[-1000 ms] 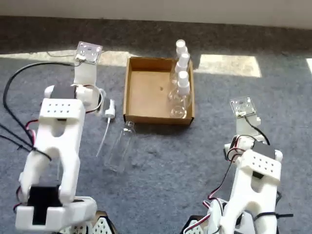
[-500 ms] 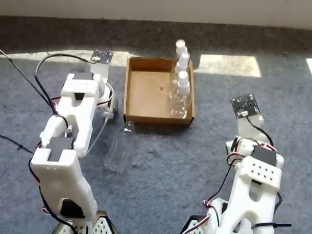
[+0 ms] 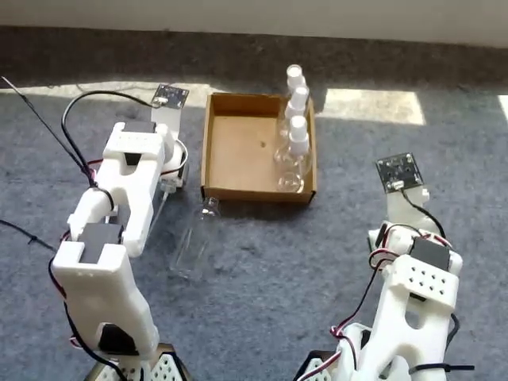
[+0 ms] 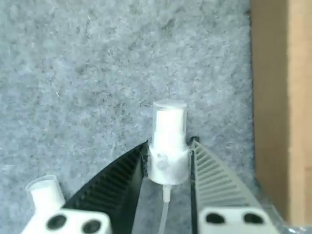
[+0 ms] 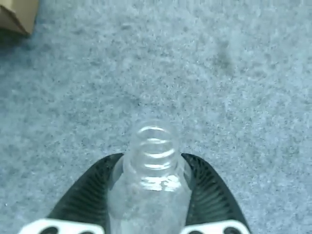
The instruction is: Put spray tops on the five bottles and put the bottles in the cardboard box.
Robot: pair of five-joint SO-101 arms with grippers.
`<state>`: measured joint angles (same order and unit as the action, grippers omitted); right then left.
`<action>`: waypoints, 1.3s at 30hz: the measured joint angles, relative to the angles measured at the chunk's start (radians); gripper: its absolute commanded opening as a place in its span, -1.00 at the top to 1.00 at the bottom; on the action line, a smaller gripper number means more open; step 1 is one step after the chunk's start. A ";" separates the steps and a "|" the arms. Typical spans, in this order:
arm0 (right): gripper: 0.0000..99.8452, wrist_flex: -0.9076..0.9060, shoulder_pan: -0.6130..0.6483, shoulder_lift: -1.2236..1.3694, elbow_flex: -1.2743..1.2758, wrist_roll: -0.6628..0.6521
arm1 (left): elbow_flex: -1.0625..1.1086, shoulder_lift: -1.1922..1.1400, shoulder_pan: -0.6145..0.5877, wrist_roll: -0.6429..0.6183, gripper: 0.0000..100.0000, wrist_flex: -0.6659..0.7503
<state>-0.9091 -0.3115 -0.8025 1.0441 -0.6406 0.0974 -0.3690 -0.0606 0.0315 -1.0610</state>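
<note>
- While three clear plastic bottles with white spray tops (image 3: 298, 131) sit in the brown cardboard box (image 3: 254, 193), two are uncapped.
- The left claw (image 4: 168, 145) pinches a white spray top (image 4: 168, 124) (tube attached) beside the box.
- The right claw (image 5: 152, 158) grips one open clear bottle (image 5: 152, 141); the other bare bottle (image 3: 194, 238) lies on the grey carpet (image 3: 317, 262).

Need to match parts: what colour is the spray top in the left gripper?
The spray top is white, clearest in the left wrist view.

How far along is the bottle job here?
Done: three capped bottles stand in the cardboard box. In hand: left gripper grips a spray top, right gripper an uncapped bottle. To do: cap and box it, then the loose bottle on the carpet.
</note>
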 measured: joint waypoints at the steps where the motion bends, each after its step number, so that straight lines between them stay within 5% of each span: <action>1: 0.99 0.000 0.000 0.000 0.000 0.000 | 0.000 0.000 0.003 0.000 0.84 0.000; 6: 0.99 0.000 0.000 0.000 0.000 0.000 | -0.015 0.015 0.005 0.000 0.92 -0.008; 14: 0.99 0.003 0.158 0.000 -0.011 0.005 | -0.189 0.393 -0.011 0.000 0.89 -0.293; 21: 0.99 0.003 0.374 -0.144 -0.107 0.310 | -0.287 0.819 -0.011 -0.011 0.89 -0.428; 26: 0.99 0.003 0.603 -0.404 -0.069 0.347 | -0.304 1.071 0.002 -0.078 0.89 -0.430; 32: 0.99 0.060 0.772 -0.753 0.110 0.353 | -0.305 1.208 0.230 -0.152 0.89 -0.387; 39: 0.99 0.115 0.790 -1.007 0.341 0.448 | -0.210 1.208 0.482 -0.261 0.89 -0.120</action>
<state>-0.7940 0.4787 -1.8090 1.3848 -0.1926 -0.1128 0.8385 0.4212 -0.2294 -1.1807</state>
